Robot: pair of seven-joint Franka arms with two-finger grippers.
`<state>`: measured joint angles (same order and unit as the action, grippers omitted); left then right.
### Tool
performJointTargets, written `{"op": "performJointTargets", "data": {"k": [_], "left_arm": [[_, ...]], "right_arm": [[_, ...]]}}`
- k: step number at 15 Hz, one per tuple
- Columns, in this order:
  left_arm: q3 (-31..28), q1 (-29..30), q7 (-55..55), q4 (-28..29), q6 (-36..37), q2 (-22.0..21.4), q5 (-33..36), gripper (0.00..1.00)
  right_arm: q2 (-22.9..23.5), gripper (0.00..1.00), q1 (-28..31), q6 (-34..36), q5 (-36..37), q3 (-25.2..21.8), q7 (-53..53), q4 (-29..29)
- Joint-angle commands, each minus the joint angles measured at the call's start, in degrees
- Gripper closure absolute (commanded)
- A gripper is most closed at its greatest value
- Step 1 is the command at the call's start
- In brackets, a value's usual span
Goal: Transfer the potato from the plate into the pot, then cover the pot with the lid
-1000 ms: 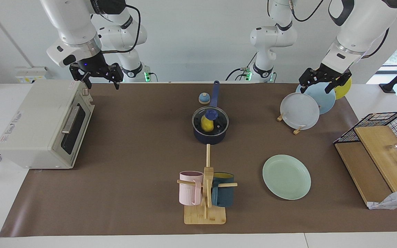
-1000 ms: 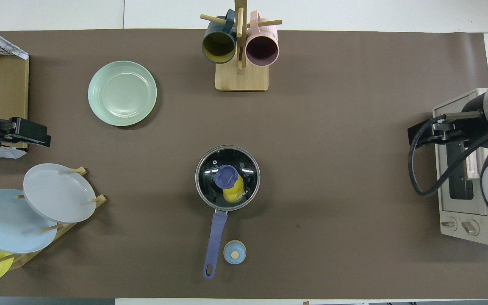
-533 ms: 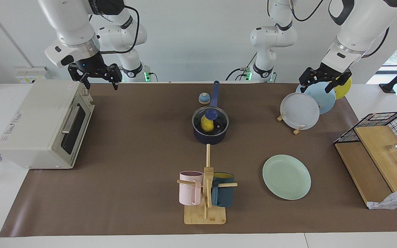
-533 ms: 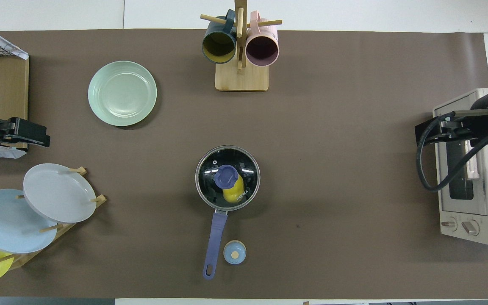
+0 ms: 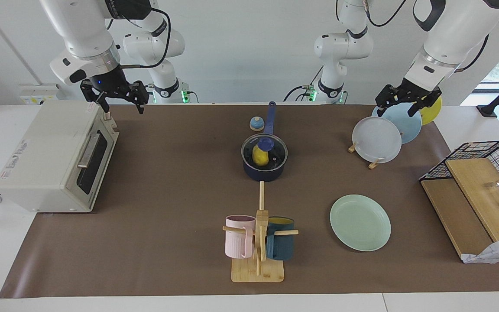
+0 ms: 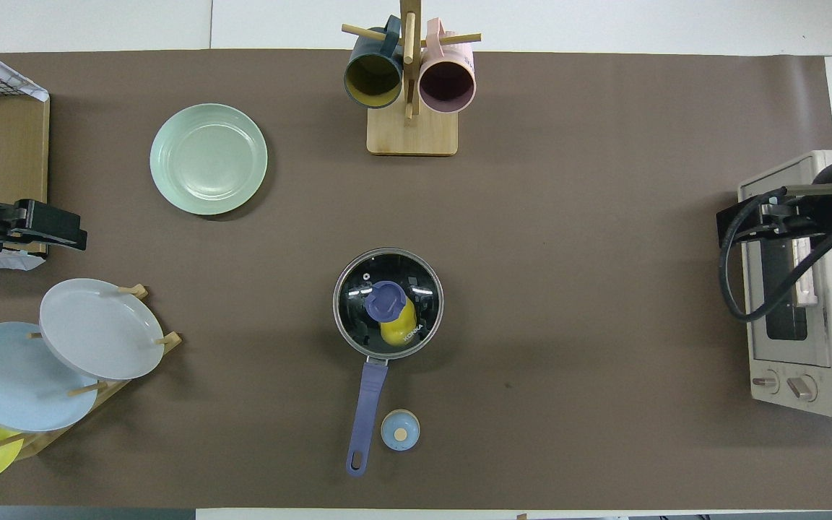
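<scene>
The navy pot [image 5: 265,172] stands mid-table, its handle [image 6: 367,404] pointing toward the robots. The glass lid [image 5: 277,150] with its blue knob sits on the pot; it also shows in the overhead view [image 6: 425,289]. The yellow potato [image 5: 259,157] lies inside under the lid, seen through the glass [image 6: 397,332]. The mint-green plate [image 5: 360,222] is bare, farther from the robots and toward the left arm's end [image 6: 208,159]. My right gripper [image 5: 121,105] is open and empty, raised over the toaster oven's corner. My left gripper [image 5: 399,107] is open and empty, raised over the plate rack.
A toaster oven [image 5: 54,156] stands at the right arm's end. A small bell [image 5: 256,124] sits beside the pot handle. A mug tree [image 5: 258,242] holds two mugs. A rack of upright plates [image 5: 377,138] and a wire basket with wooden boards [image 5: 483,173] are at the left arm's end.
My right gripper has drifted toward the right arm's end, farther over the oven. The left gripper, pot, lid and potato have not moved.
</scene>
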<state>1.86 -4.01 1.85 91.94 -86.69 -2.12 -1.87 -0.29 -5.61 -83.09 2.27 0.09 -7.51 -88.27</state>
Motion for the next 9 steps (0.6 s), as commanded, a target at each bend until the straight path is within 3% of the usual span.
{"op": "performJointTargets", "data": {"k": [1,9], "left_arm": [[0.25,0.32,0.7,1.67,-0.15,-1.48,-0.86,0.0],[0.33,0.23,0.26,1.58,-0.33,-1.39,-0.77,0.0]], "right_arm": [[-0.77,0.0,0.69,-0.5,-1.39,0.44,1.27,-0.67],[-0.77,0.0,0.51,-0.85,-1.74,0.44,1.36,-0.59]]}}
